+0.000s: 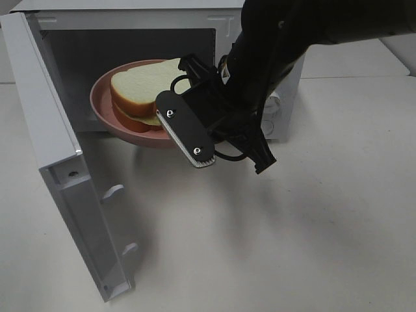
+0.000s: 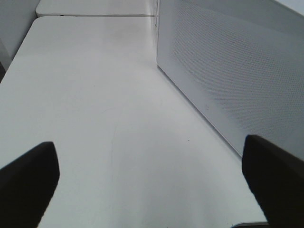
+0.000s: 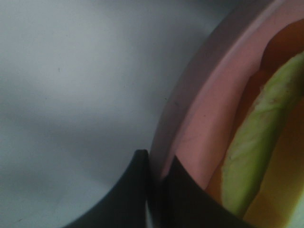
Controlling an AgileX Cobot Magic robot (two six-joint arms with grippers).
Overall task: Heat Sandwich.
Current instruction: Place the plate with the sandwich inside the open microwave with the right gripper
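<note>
The sandwich (image 1: pixel 146 84), two thick white slices with pale green filling, lies on a round pink plate (image 1: pixel 104 107) at the mouth of the open microwave (image 1: pixel 130 26). The plate's back half is inside the cavity and its front rim sticks out. My right gripper (image 1: pixel 170 133) reaches in from the right and is shut on the plate's front rim. The right wrist view shows its fingertips (image 3: pixel 140 164) pinching the pink rim (image 3: pixel 199 118), with the green filling (image 3: pixel 251 147) beside them. My left gripper (image 2: pixel 152 190) is open over bare table and holds nothing.
The microwave's white door (image 1: pixel 58 169) swings out to the left and stands wide open toward the front. In the left wrist view a white perforated panel (image 2: pixel 228 71) runs beside the left gripper. The white table (image 1: pixel 312 227) spreads in front and to the right.
</note>
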